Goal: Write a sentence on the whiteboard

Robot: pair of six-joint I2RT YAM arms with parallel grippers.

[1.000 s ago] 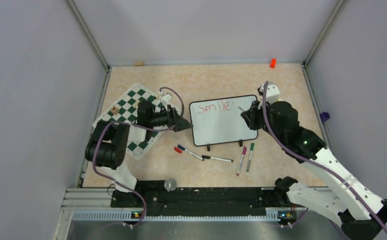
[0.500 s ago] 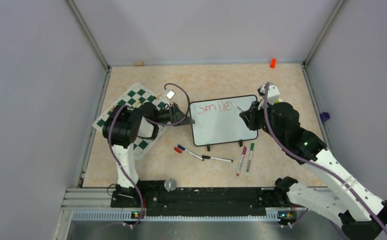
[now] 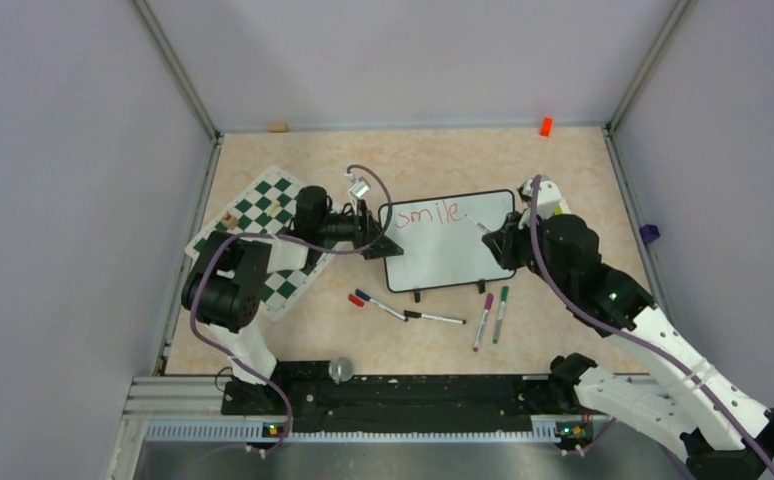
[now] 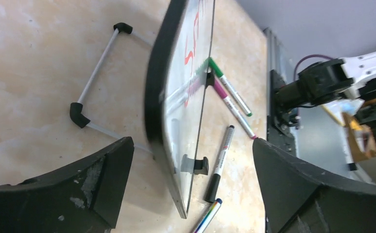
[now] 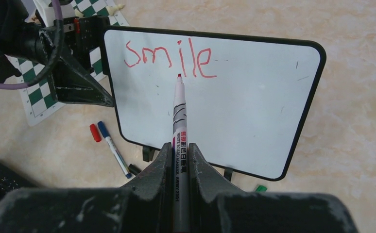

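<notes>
The whiteboard (image 3: pixel 448 250) stands on its two black feet mid-table, with the red word "smile" (image 3: pixel 433 213) on its top line. My left gripper (image 3: pixel 381 240) is open. Its jaws straddle the board's left edge (image 4: pixel 176 145) with a gap on each side. The left gripper (image 4: pixel 192 143) holds nothing. My right gripper (image 5: pixel 179 148) is shut on a red-tipped marker (image 5: pixel 179 111). The tip hovers just under the "il" of the sentence (image 5: pixel 171 58), in front of the whiteboard (image 5: pixel 254 111). From above, the right gripper (image 3: pixel 498 238) sits at the board's right side.
A green-and-white chess mat (image 3: pixel 263 240) lies to the left under the left arm. In front of the board lie a blue marker (image 3: pixel 375 304), a red cap (image 3: pixel 355 299), a black marker (image 3: pixel 433 318), a purple one (image 3: pixel 484 320) and a green one (image 3: pixel 501 312). An orange block (image 3: pixel 545 126) sits at the back wall.
The left arm has swung its open gripper right, up to the board's left edge, which now sits between the jaws. The right gripper with the marker has barely shifted.
</notes>
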